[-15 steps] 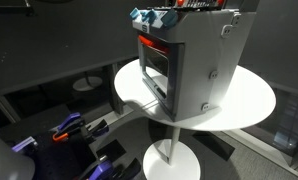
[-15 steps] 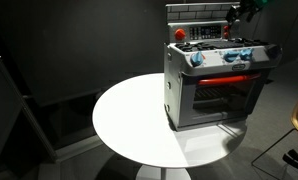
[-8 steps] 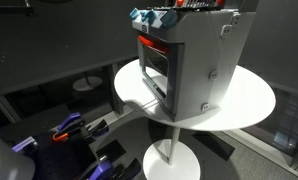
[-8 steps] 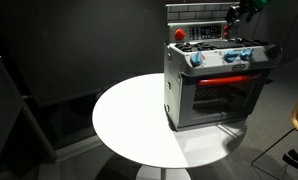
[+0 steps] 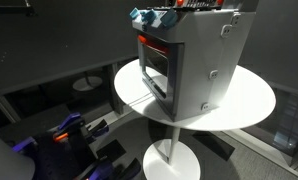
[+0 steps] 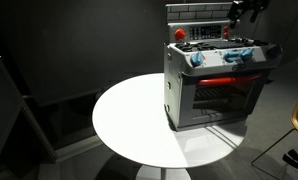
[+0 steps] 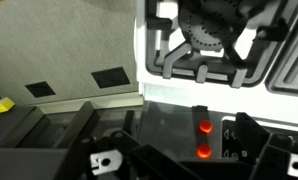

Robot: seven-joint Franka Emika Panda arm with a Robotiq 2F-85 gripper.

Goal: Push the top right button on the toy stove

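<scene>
Toy stove (image 6: pixel 214 85): rigid, probably light plastic, may skid on round table (image 6: pixel 129 120); press button squarely. Gripper (image 7: pixel 187 140): spread wide, empty.

Light-grey toy stove (image 6: pixel 175 92) with red strip (image 6: pixel 221 79), blue knobs (image 6: pixel 197 59), black-framed door (image 6: pixel 225 102); plain white table (image 6: pixel 129 120).

Gripper (image 6: pixel 246 9) sits high at frame edge in an exterior view, arm mostly out of shot. Wrist view: dark fingers (image 7: pixel 257 140) come in from bottom edge. Apart or together: well apart.
</scene>
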